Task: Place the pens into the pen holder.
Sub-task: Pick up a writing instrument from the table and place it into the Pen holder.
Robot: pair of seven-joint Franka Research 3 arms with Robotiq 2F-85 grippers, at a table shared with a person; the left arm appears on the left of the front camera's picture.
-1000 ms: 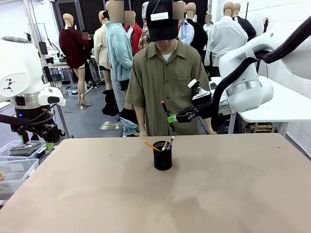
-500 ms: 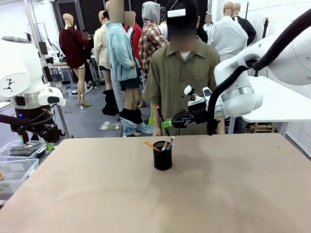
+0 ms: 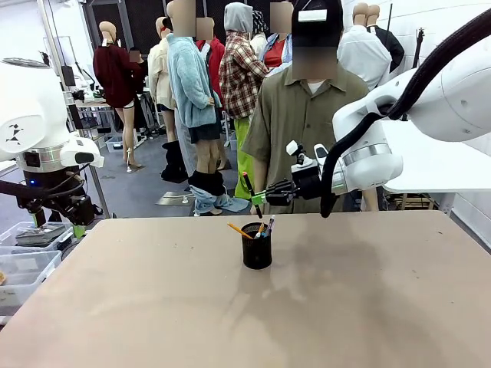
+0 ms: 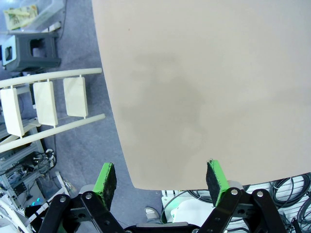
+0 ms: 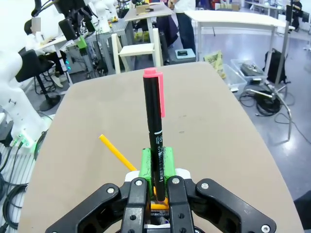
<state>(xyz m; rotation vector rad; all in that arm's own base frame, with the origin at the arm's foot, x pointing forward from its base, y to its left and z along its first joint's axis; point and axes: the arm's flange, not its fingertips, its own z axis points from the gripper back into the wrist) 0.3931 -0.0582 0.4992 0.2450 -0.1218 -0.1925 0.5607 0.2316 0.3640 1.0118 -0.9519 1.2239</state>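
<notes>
The black wire-mesh pen holder [image 3: 257, 250] stands mid-table toward the far edge. A yellow pencil [image 3: 238, 230] and another pen [image 3: 267, 227] lean in it. My right gripper [image 3: 260, 198] hangs just above and behind the holder, shut on a black pen with a red end [image 3: 250, 190] that stands nearly upright. In the right wrist view the same black pen [image 5: 154, 131] rises between the shut green pads [image 5: 147, 162], with the yellow pencil [image 5: 116, 152] slanting below it. My left gripper [image 3: 77, 223] is off the table's left edge. Its jaws [image 4: 161, 177] are open with nothing between them.
A person [image 3: 307, 123] stands at the far side behind the holder. Clear plastic bins [image 3: 27, 253] sit left of the table. The left wrist view looks down on a table corner [image 4: 141, 179] and a white rack [image 4: 43, 104] on the floor.
My right gripper has carried the black pen left and down, closer above the holder. The person has stepped to the right. The left arm has stayed still.
</notes>
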